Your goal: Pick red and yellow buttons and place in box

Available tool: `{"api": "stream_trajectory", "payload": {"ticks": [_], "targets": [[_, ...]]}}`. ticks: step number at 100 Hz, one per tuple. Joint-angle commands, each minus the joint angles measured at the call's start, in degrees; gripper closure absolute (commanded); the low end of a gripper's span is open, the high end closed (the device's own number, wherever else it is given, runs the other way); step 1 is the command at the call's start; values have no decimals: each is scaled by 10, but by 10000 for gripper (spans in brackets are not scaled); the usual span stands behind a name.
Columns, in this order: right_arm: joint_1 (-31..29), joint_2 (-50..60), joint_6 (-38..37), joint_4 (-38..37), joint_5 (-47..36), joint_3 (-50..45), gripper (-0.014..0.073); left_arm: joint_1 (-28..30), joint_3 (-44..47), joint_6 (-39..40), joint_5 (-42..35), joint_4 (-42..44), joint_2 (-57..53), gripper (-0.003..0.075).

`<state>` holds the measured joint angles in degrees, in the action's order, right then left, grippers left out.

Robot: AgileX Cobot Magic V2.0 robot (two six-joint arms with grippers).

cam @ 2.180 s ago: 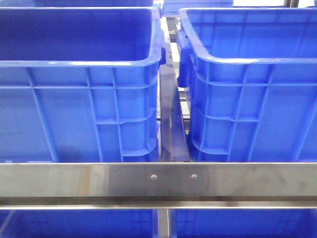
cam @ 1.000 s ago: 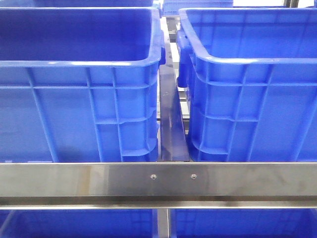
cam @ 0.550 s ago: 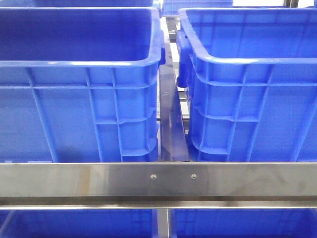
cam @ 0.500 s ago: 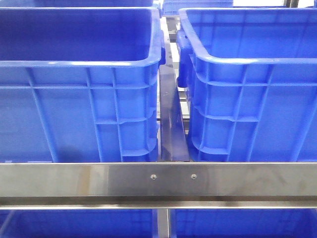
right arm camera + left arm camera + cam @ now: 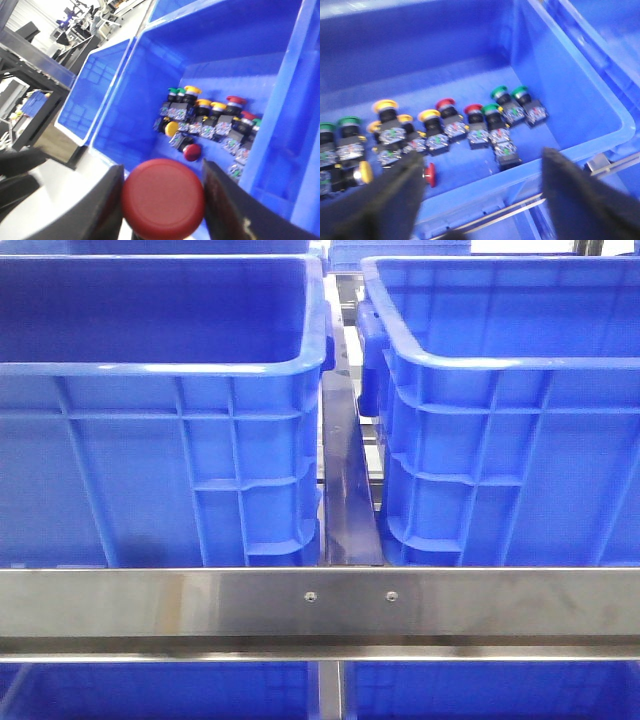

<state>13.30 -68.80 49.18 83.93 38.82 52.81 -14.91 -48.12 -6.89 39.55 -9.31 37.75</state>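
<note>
Right fingers [image 5: 162, 197] grip a red button [image 5: 164, 197], not yet boxed; left fingers [image 5: 480, 190] gape empty above the yellow buttons [image 5: 385, 106].

Both crates, left [image 5: 160, 440] and right [image 5: 510, 450], are bright blue moulded plastic, ribbed and slightly glossy. The rail [image 5: 320, 605] in front of them is brushed metal with a dull sheen. The red button [image 5: 164, 197] looks like smooth, satin plastic. The fingers [image 5: 385, 200] look matt black and soft. The loose buttons [image 5: 445, 127] have glossy coloured caps on opaque black and grey bodies.
</note>
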Motion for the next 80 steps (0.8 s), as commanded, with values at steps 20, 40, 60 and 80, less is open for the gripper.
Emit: {"api": "stream_trajectory", "payload": {"ticks": [20, 40, 60, 80], "targets": [[1, 12, 92, 36, -132, 22, 419, 6, 41, 6, -60, -11, -77, 727], [1, 8, 162, 36, -330, 22, 419, 6, 44, 6, -58, -11, -80, 739], [1, -35, 168, 29, -525, 23, 419, 6, 44, 6, -58, -11, -80, 739], [1, -112, 168, -49, -563, 53, 419, 6, 44, 6, -58, -11, -80, 739]]}}
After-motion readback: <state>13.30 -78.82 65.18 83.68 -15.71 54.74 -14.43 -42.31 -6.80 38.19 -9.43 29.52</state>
